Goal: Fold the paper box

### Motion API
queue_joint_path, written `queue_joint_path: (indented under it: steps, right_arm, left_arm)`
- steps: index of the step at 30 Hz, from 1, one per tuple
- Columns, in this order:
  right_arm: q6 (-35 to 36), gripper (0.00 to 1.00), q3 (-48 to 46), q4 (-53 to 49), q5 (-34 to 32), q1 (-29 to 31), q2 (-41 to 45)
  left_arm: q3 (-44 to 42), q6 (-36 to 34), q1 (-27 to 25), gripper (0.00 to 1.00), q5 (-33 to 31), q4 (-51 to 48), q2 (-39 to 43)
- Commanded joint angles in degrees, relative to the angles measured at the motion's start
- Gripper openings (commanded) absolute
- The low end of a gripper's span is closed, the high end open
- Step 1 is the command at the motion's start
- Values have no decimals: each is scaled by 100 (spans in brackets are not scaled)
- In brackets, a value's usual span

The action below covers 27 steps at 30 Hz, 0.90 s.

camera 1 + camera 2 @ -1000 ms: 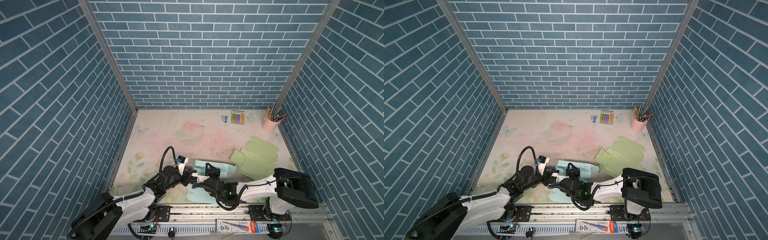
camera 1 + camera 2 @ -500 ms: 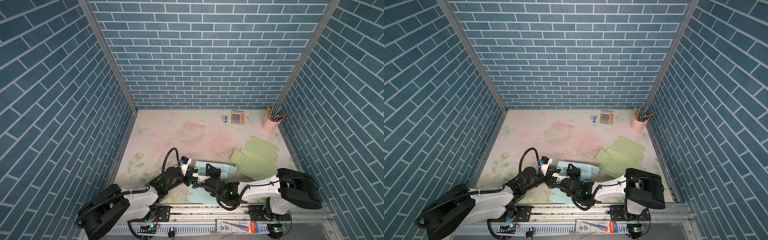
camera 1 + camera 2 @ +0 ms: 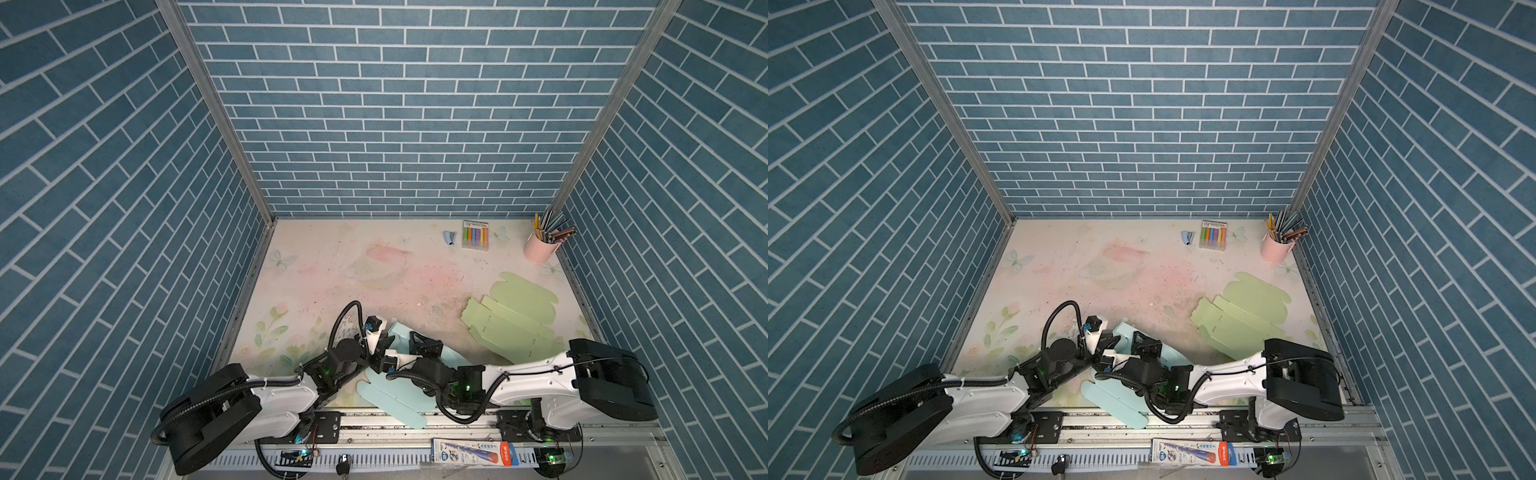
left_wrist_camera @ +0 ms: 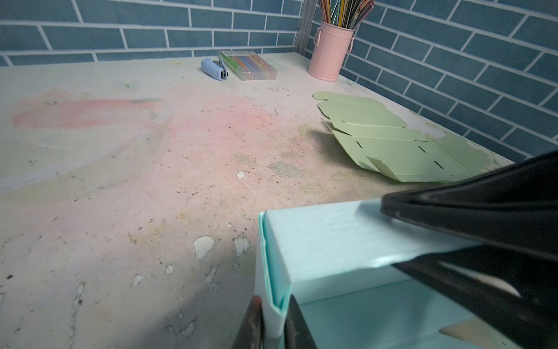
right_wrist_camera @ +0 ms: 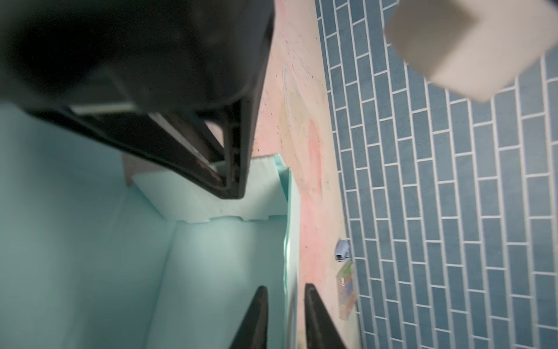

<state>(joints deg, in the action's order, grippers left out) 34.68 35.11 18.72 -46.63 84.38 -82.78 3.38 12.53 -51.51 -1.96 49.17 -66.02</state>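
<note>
At the six o'clock edge of the table (image 3: pixel 332 270), the half-raised light-blue paper box (image 3: pixel 392 397) lies between both arms: the left hand (image 4: pixel 273 324) pinches its nine o'clock corner, while the right hand (image 5: pixel 287 317) straddles the twelve o'clock wall, jaws slightly apart.

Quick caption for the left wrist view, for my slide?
Left hand pinching the pale blue box at its upright corner fold; flat green blank and pink pencil cup beyond.
</note>
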Motion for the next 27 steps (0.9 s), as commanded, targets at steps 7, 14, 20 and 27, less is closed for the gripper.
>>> queue_joint_path:
  steps: [7,14,20,27]
  right_arm:
    - [-2272,53,304,-821,1616,35,1325]
    - [-3904,58,580,-1011,3000,-976,1656]
    - [-5345,56,734,-1009,5084,-2588,1398]
    - [-5873,55,911,-1235,6228,-3130,467]
  left_arm:
    - [-136,-278,-102,14,-594,173,267]
    - [-70,-378,-140,13,-735,392,37]
    - [-17,-459,-255,12,-771,652,-306]
    - [23,-518,-353,12,-825,843,-615]
